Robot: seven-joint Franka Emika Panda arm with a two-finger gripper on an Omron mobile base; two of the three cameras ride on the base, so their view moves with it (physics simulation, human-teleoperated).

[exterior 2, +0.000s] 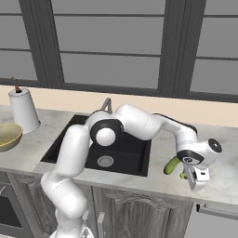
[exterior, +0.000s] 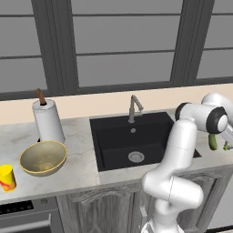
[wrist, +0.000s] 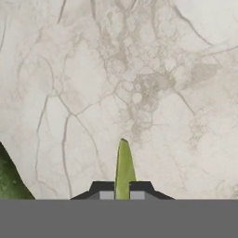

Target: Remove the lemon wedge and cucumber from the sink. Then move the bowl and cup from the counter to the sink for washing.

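My gripper (wrist: 122,191) is shut on the lemon wedge (wrist: 123,167), a thin yellow-green sliver standing up between the two dark finger tips just above the counter (wrist: 139,83). From the right base view, the gripper (exterior 2: 190,178) hangs low over the counter to the right of the sink (exterior 2: 132,153). The dark green cucumber (exterior 2: 171,165) lies on the counter just left of the hand, and it also fills a lower-left corner as the cucumber (wrist: 9,182). The tan bowl (exterior: 43,157) and the yellow cup (exterior: 7,177) stand on the counter left of the black sink (exterior: 113,141).
A white paper towel roll (exterior: 48,120) stands behind the bowl. The grey faucet (exterior: 134,108) rises at the sink's back edge. My arm reaches across the sink's right side. The counter's front edge is close to the hand.
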